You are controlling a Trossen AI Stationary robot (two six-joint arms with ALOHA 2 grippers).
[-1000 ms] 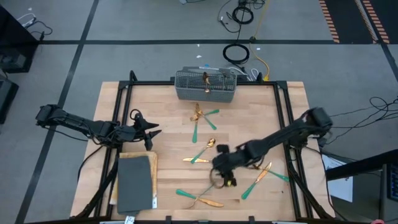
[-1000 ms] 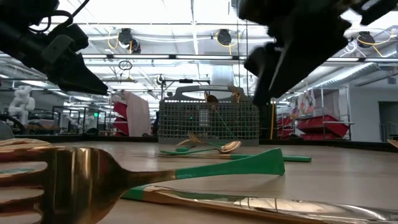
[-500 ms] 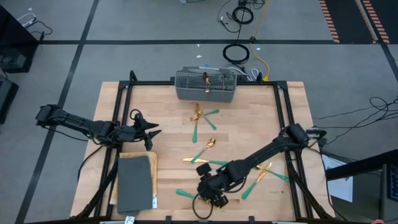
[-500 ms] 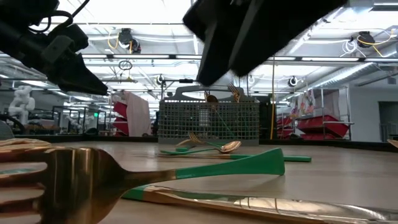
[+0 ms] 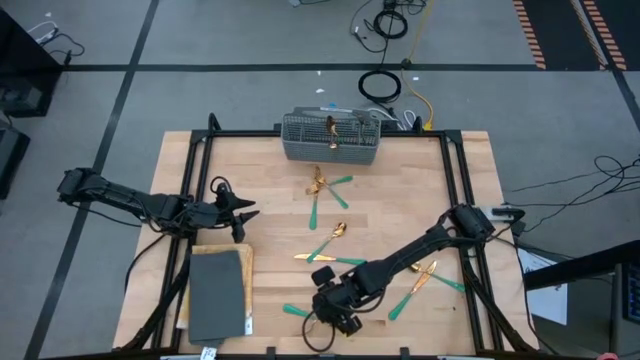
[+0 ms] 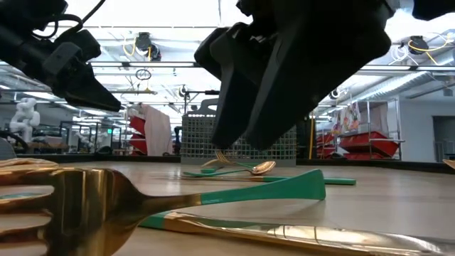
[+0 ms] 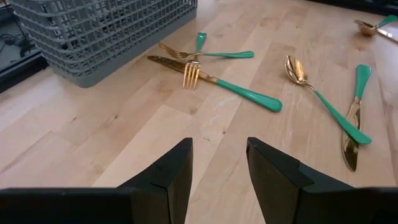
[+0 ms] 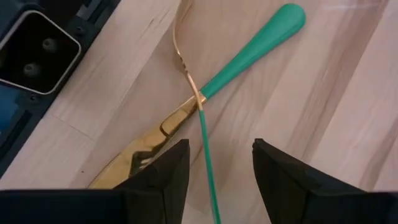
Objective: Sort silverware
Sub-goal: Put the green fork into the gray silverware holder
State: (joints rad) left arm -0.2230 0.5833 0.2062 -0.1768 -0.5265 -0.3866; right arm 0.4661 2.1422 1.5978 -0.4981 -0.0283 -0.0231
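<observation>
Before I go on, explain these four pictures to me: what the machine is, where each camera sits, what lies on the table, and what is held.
The machine is two dark robot arms at a wooden table. One picture looks straight down on it, one looks level along the tabletop, and two come from cameras on the arms' wrists.

Gold cutlery with green handles lies scattered: a crossed fork and knife near the grey basket, a spoon mid-table, and more near the front edge. A few pieces already stand in the basket.

The left claw waits open at the left side, holding nothing. The right claw hangs open over a crossed pair at the front edge, holding nothing.
</observation>
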